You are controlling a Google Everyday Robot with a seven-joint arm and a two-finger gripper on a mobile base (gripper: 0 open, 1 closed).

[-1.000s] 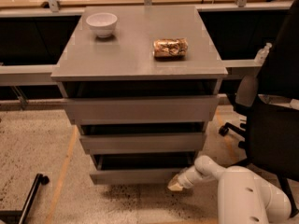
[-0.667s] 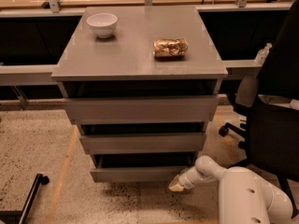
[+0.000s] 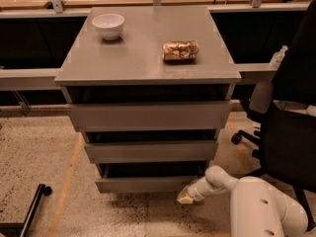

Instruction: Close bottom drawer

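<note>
Nothing has shifted — gripper (image 3: 186,197), grip unreadable, by the bottom drawer (image 3: 143,183) — long axis left-right, front toward camera.

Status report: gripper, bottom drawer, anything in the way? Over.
Gripper low at right end of bottom drawer front; contact unclear. Drawer open, pulled out. Nothing seen blocking it; black chair close on right.
</note>
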